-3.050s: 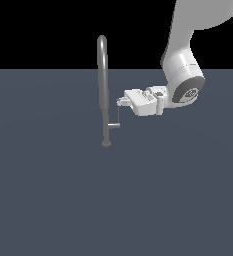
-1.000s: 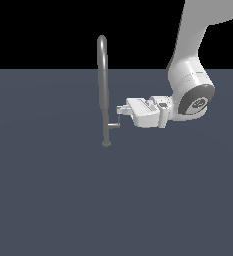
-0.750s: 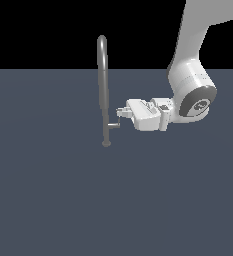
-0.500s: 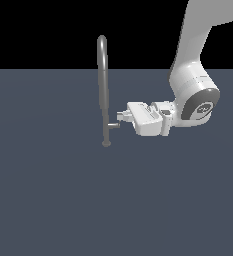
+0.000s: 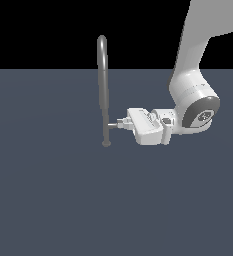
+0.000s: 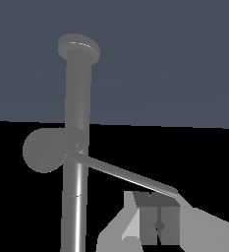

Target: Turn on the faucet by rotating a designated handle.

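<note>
Since 3.0 s ago the arm has lowered: the gripper [image 5: 122, 121] sat level with the pipe's middle then, and now lies horizontal down near the faucet [image 5: 103, 90] base, fingertips pointing at the pipe. The wrist housing has dropped and swung slightly toward the exterior view's right. Over the last half second the drop is small.

Faucet stands upright just ahead of the fingertips on the dark grey table [image 5: 53, 200], its arched top well above the gripper. No shift in the pipe itself across frames.

Handle [image 5: 111, 126]: short stub off the pipe's lower part, pointing at the gripper and meeting the fingertips. In the wrist view the thin rod lever [image 6: 123, 175] slants from the stub's round end to the fingertips [image 6: 155, 216], its far end touching their upper edge.

Fingers look close together, but whether they clamp the rod I cannot tell.

No containers in view.
</note>
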`<control>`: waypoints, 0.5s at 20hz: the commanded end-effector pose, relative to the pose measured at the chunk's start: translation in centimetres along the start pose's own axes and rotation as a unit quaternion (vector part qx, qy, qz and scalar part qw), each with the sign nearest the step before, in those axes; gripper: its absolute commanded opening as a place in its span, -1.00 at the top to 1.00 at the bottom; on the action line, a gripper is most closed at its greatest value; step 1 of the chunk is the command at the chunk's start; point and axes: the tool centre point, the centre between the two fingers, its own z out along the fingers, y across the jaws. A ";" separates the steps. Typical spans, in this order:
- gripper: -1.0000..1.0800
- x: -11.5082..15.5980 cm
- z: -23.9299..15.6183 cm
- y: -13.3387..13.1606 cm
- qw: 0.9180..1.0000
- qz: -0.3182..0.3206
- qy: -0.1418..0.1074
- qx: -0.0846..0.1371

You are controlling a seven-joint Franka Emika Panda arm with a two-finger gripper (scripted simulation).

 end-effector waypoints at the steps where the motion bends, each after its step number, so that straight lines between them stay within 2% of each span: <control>1: 1.00 1.2 0.0 0.2 1.000 0.004 0.000 0.001; 8: 1.00 5.4 0.0 1.1 1.000 0.016 0.000 0.002; 9: 1.00 5.4 0.0 1.1 1.000 0.016 0.000 0.002; 10: 1.00 3.0 0.0 0.0 1.000 -0.003 -0.001 -0.001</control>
